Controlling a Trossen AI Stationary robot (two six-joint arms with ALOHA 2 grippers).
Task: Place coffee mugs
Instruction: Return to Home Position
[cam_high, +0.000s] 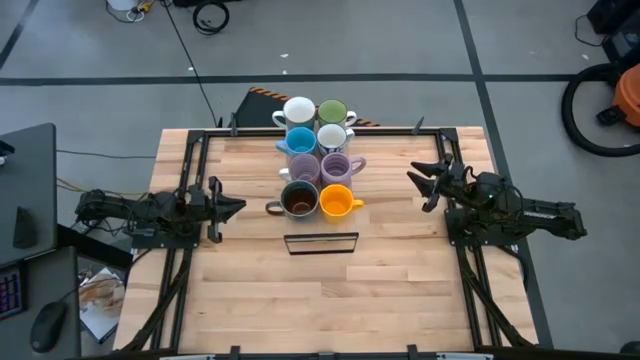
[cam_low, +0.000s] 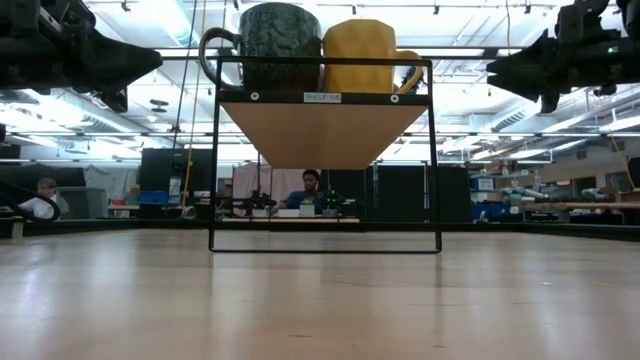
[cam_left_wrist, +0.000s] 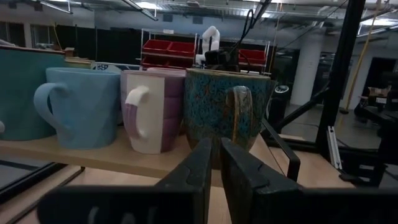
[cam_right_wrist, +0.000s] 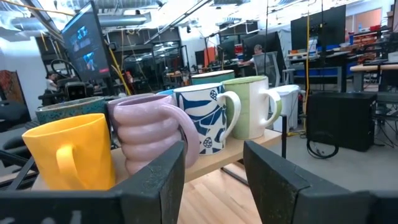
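high view: eight coffee mugs (cam_high: 318, 160) stand in two rows at the far middle of the wooden table (cam_high: 400, 290). the left gripper (cam_high: 235, 208) and right gripper (cam_high: 418, 182) hover on either side, apart from them.
low view: the mugs stand on a raised shelf (cam_low: 320, 130); people sit in the room beyond.
left wrist view: fingers (cam_left_wrist: 193, 180) nearly together, empty.
right wrist view: fingers (cam_right_wrist: 155, 180) partly open.

An industrial robotics lab: grey concrete floor (cam_high: 400, 40) crossed by black cables (cam_high: 190, 60), red plastic storage bins (cam_left_wrist: 171, 48) on racks, dark desk monitors (cam_right_wrist: 323, 22), a seated person (cam_low: 312, 188) at a workstation.
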